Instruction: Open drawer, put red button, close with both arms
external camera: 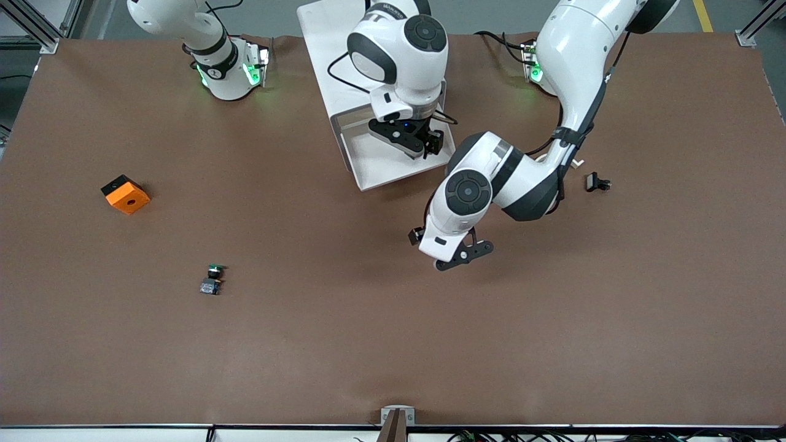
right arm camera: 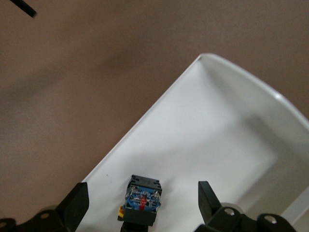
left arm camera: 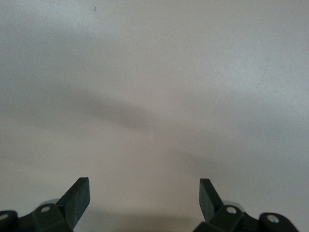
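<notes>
In the front view, top centre, your right gripper [external camera: 410, 139] hangs over the pulled-out drawer [external camera: 368, 169]; the left gripper [external camera: 465, 255] waits mid-frame, spread wide. In the right wrist view, its fingers [right arm camera: 77, 205] stand apart, and the red button [right arm camera: 142, 199] lies in the drawer at the lower centre. You've placed it; next, both arms push the drawer shut.

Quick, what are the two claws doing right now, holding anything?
Left gripper: open, empty, over bare table.
Right gripper: open over the drawer, the red button between its fingers, apparently just released.
</notes>
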You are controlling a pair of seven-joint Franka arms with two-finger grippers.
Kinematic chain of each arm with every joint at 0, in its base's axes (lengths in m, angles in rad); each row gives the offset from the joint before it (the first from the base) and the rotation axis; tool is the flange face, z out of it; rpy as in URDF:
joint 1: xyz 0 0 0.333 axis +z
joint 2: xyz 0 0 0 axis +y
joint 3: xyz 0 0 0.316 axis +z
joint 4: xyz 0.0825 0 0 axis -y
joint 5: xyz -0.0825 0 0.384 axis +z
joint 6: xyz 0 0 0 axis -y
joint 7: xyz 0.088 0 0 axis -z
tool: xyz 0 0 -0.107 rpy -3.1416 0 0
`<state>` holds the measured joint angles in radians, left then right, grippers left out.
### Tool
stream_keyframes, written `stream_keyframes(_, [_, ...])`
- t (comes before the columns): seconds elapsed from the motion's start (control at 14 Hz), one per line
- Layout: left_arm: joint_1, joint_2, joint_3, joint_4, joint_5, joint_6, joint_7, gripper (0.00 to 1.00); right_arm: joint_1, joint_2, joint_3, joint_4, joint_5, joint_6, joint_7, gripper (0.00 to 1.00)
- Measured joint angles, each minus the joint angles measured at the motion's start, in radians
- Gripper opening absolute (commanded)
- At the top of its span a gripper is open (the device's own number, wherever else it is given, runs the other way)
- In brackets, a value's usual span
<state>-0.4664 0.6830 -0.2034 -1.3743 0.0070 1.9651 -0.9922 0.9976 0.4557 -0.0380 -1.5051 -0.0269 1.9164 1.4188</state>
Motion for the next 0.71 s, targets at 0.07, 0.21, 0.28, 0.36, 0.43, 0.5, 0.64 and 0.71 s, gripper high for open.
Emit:
stream_keyframes(0.07, [-0.004,0.0,0.0,0.0,0.0,0.0,0.0,1.0,-0.025,-0.016,-0.002,0.013,0.0,-0.024,-0.069,1.0])
stream_keyframes(0.21, [-0.008,0.0,-0.006,0.001,0.0,0.0,0.0,1.0,-0.086,-0.053,-0.004,0.022,0.0,-0.064,-0.215,1.0])
stream_keyframes(0.28, [-0.009,0.0,-0.013,0.0,0.0,0.0,0.0,1.0,-0.117,-0.069,-0.005,0.023,0.0,-0.086,-0.283,1.0])
stream_keyframes(0.36, [-0.01,0.0,-0.02,0.0,0.0,0.0,0.0,1.0,-0.147,-0.083,-0.006,0.023,0.0,-0.106,-0.348,1.0])
stream_keyframes(0.43, [-0.013,0.0,-0.028,0.0,0.0,0.0,0.0,1.0,-0.177,-0.094,-0.007,0.023,0.0,-0.121,-0.406,1.0])
stream_keyframes(0.5, [-0.018,0.0,-0.034,-0.001,0.0,0.0,0.0,1.0,-0.209,-0.102,-0.008,0.023,-0.001,-0.131,-0.46,1.0])
stream_keyframes(0.64, [-0.032,0.0,-0.046,-0.007,-0.001,0.0,-0.001,1.0,-0.282,-0.115,-0.01,0.023,-0.002,-0.136,-0.576,1.0])
stream_keyframes(0.71, [-0.041,0.0,-0.05,-0.012,-0.001,0.0,-0.003,1.0,-0.327,-0.123,-0.012,0.024,-0.002,-0.146,-0.63,1.0])
